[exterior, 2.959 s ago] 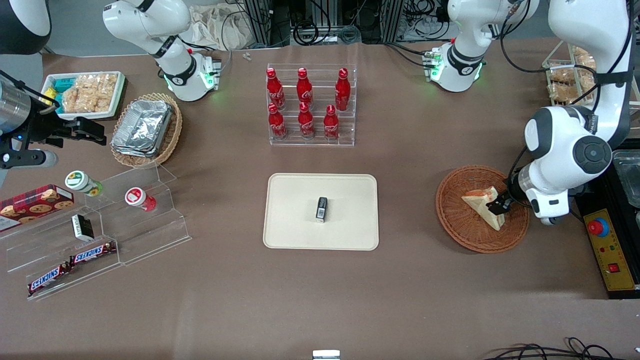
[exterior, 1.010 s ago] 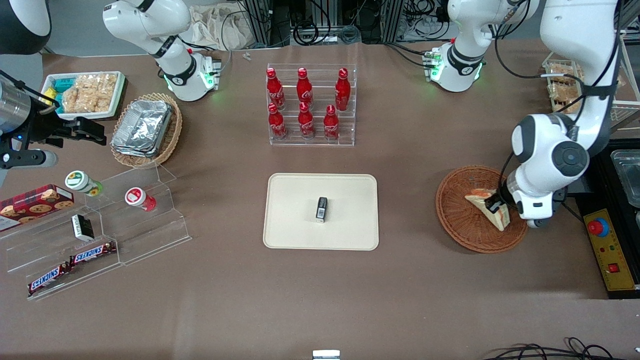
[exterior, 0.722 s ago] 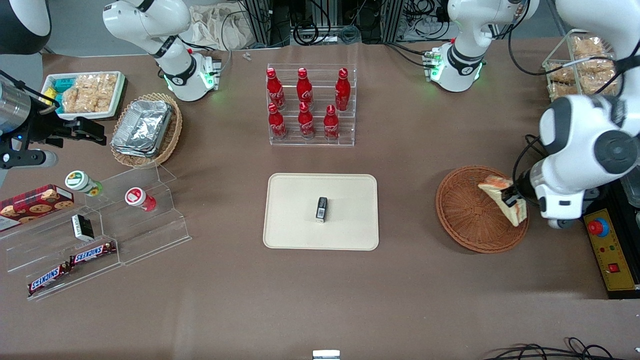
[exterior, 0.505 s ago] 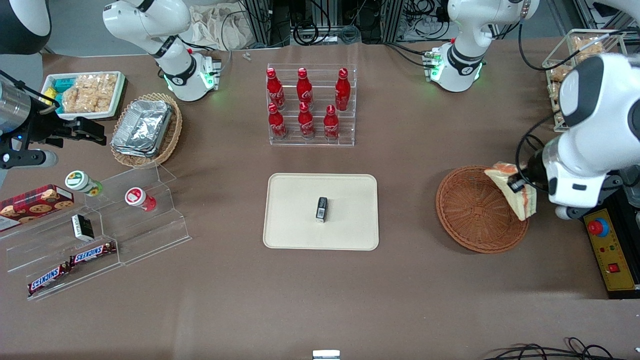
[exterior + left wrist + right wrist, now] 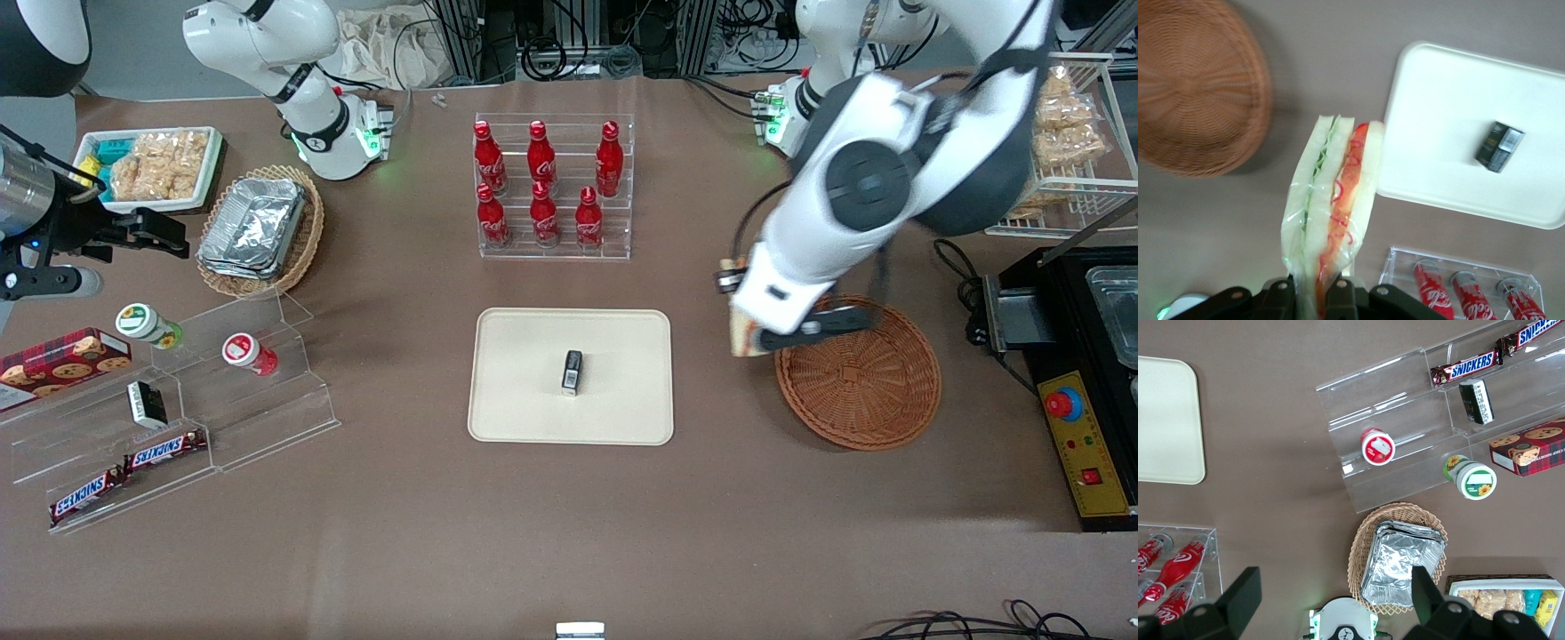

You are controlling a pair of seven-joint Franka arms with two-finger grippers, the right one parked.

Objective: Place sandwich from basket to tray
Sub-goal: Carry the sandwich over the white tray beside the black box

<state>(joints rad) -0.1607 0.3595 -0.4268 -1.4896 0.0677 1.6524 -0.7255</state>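
The pincer (image 5: 1313,293) is gripping one sandwich (image 5: 1331,213) above the brown worktop (image 5: 533,533). It is hanging between one basket (image 5: 867,387) and one tray (image 5: 533,400).

We see the cream tray's (image 5: 1168,420) corner, an acrylic stand (image 5: 1438,407) with Snickers bars (image 5: 1465,365), and foil trays (image 5: 1401,563).

We see a matte brown table (image 5: 569,533) filling nearly the whole front view. Along its edge farthest from the camera, black cables (image 5: 551,55) coil against metal framing, beside a patch of grey floor (image 5: 133,44). Light falls evenly, with soft shadows.
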